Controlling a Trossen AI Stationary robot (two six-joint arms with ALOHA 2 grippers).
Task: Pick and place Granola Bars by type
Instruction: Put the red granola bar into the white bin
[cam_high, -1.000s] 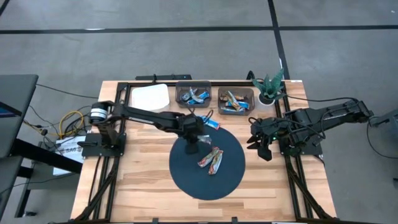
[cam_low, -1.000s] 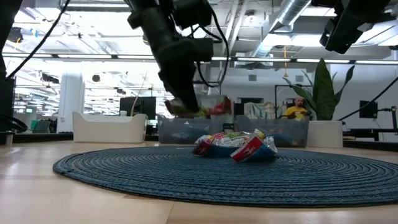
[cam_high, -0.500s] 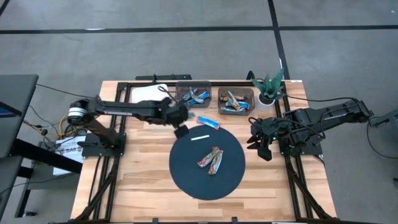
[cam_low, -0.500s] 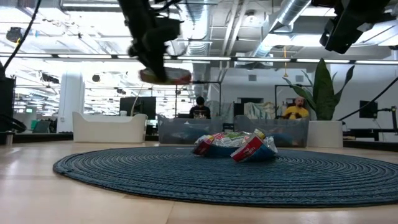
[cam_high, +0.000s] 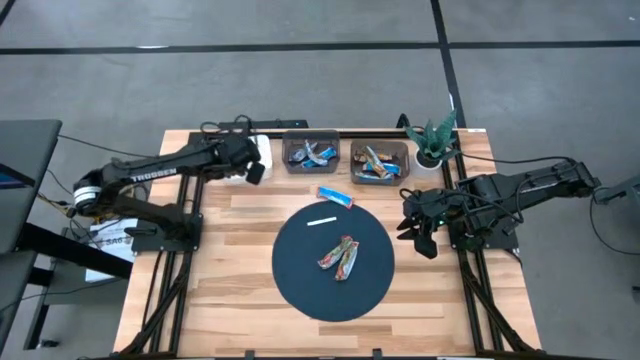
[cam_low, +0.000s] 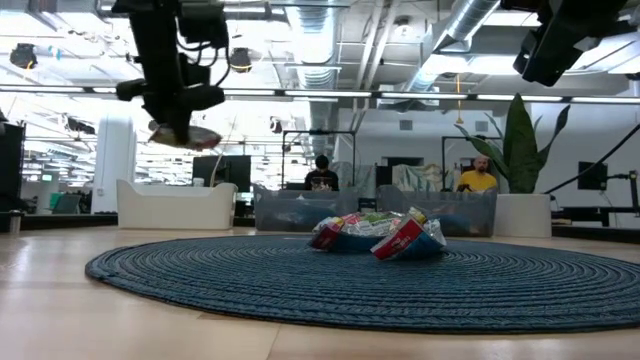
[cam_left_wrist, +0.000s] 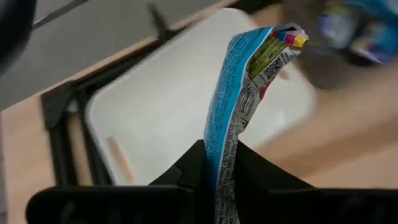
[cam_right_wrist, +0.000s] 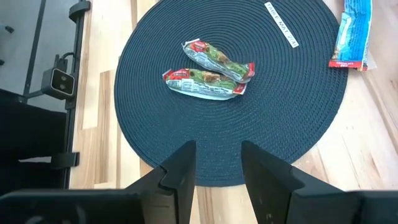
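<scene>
Left wrist view: left gripper (cam_left_wrist: 219, 186) pinching blue granola bar (cam_left_wrist: 239, 102) edge-on, long axis pointing ahead, directly over white tray (cam_left_wrist: 174, 118); right gripper (cam_right_wrist: 214, 165) spread, idle.

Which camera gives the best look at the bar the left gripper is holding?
The left wrist view: the bar stands pinched in the left gripper, wrapper print readable. The low view shows it edge-on; the high view hides it; the right wrist view misses it.

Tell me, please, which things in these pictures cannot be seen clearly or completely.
- Held bar: its lower end is hidden between the left gripper's fingers in the left wrist view.
- Bars in the two grey bins: too small in the high view to sort by type.
- Blue bar: cut by the right wrist view's edge.
</scene>
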